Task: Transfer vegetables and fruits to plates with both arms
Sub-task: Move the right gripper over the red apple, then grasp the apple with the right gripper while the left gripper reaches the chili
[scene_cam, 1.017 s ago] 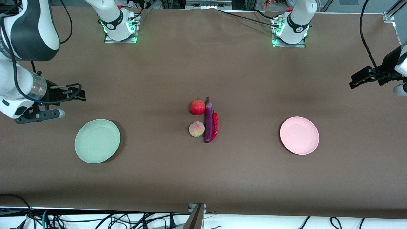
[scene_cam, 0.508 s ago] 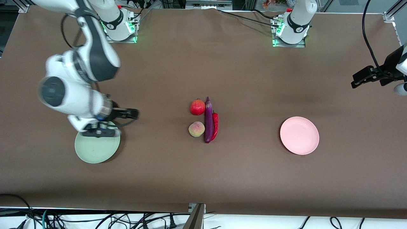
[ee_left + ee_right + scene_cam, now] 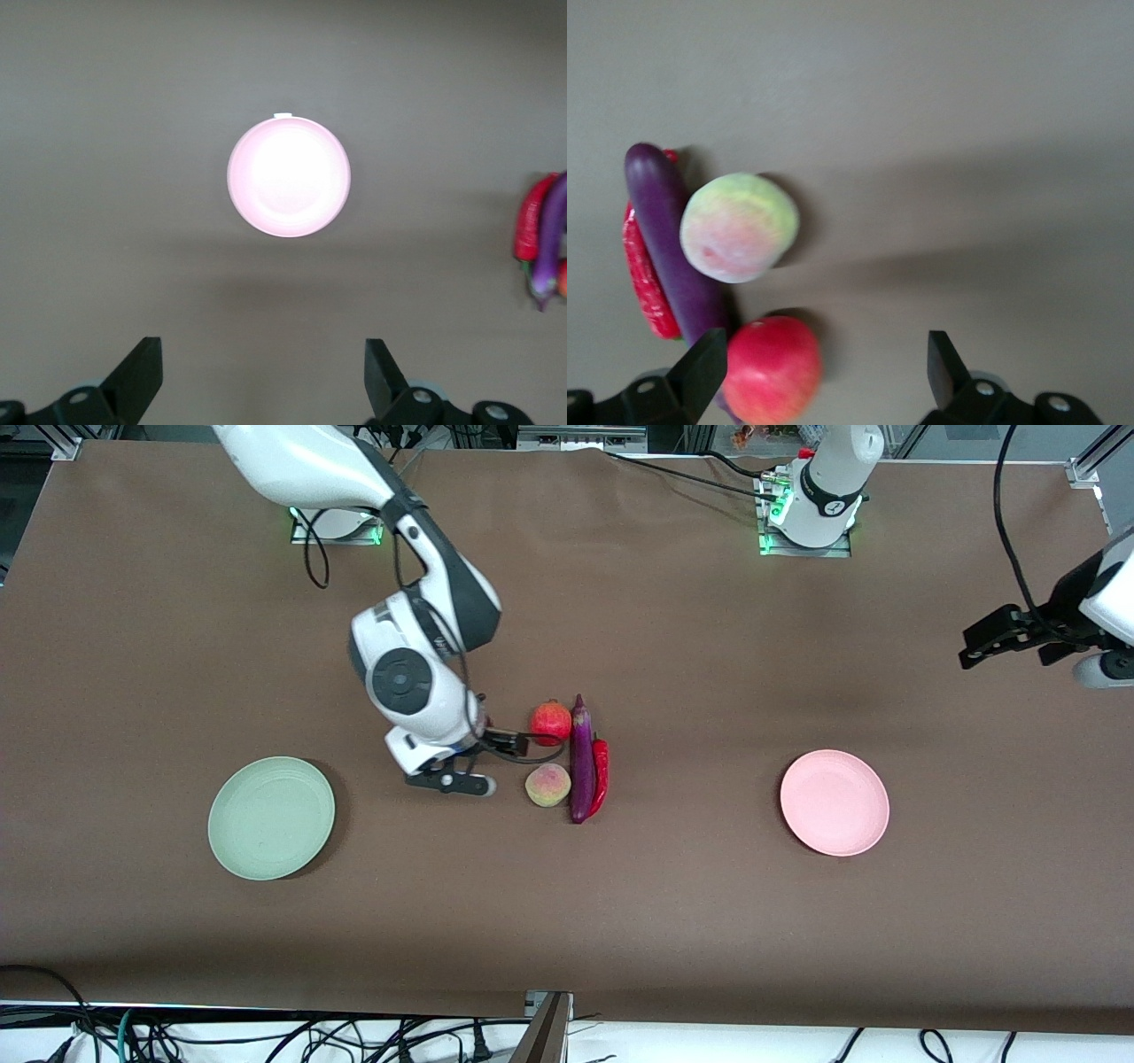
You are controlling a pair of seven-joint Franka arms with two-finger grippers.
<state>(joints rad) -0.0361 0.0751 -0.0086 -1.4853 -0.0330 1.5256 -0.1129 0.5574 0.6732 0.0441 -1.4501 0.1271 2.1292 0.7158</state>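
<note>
No readable brand, label or writing is seen on any item.

Change since a second ago: the right arm has been swung in from the table's edge at its own end, past the mint plate, to the produce cluster. The left arm has barely shifted. Produce and plates are unmoved.

The right gripper point(image 3: 507, 738) is seen low over the brown cloth-covered table point(image 3: 673, 646), just beside the round red pomegranate-like fruit point(image 3: 550, 724), fingers spread wide, nothing held. In the right wrist view the fingers point(image 3: 700, 372) flank that fruit point(image 3: 772, 368).

The left gripper point(image 3: 979, 643) hangs over the table's edge at its arm's end, jaws wide and empty; its wrist view looks down on the pale pink round plastic plate point(image 3: 289, 177).

Cluster at table centre: the yellow-green blushed peach point(image 3: 548, 786) lies at 6 o'clock of the red fruit, nearer the front camera. The long glossy purple eggplant point(image 3: 581, 759) touches both at their 3 o'clock. The curved red chili pepper point(image 3: 601, 776) lies against the eggplant's 3 o'clock flank.

The pale mint-green round plate point(image 3: 271, 817) lies at 8 o'clock of the cluster, the pink plate point(image 3: 834, 802) at 4 o'clock; both empty, well apart.

Cables point(image 3: 266, 1036) run along the table's near edge.
</note>
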